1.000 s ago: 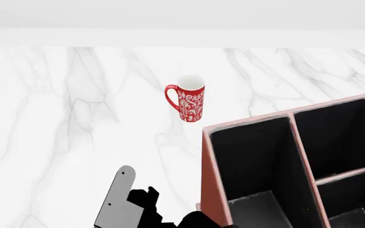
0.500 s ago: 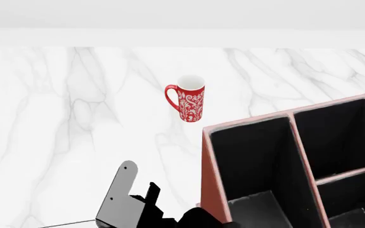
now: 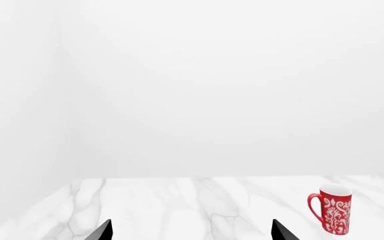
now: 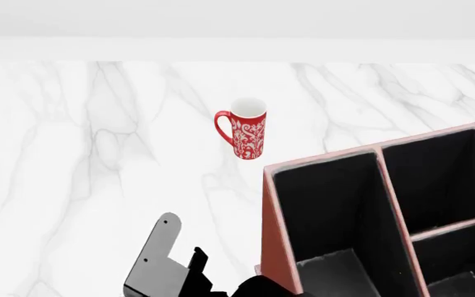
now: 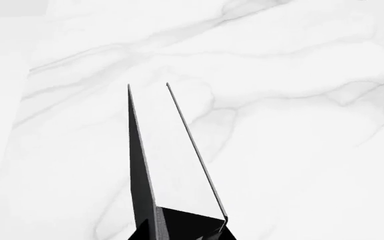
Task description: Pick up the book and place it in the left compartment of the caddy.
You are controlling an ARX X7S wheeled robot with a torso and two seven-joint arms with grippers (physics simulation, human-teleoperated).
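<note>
In the right wrist view the book (image 5: pixel 168 165), black-covered with a white page edge, stretches away from the camera above the marble top. My right gripper (image 5: pixel 182 234) is shut on its near end. The caddy (image 4: pixel 277 247) stands at the head view's lower right, reddish-brown with pinkish rims. Its left compartment (image 4: pixel 328 210) is black inside and holds nothing. My left gripper (image 3: pixel 192 234) is open, and only its two dark fingertips (image 3: pixel 102 232) show, with bare marble between them. In the head view the right arm's grey bracket (image 4: pixel 159 250) sits just left of the caddy.
A red patterned mug (image 4: pixel 243 131) stands upright on the marble table (image 4: pixel 72 154) beyond the caddy, also seen as the mug (image 3: pixel 332 216) in the left wrist view. Smaller divided sections (image 4: pixel 440 185) fill the caddy's right part. A white wall backs the table.
The right arm's grey bracket has shifted slightly up and to the right. A thin grey edge that showed at the bottom left half a second ago is gone. Mug and caddy have not moved.
</note>
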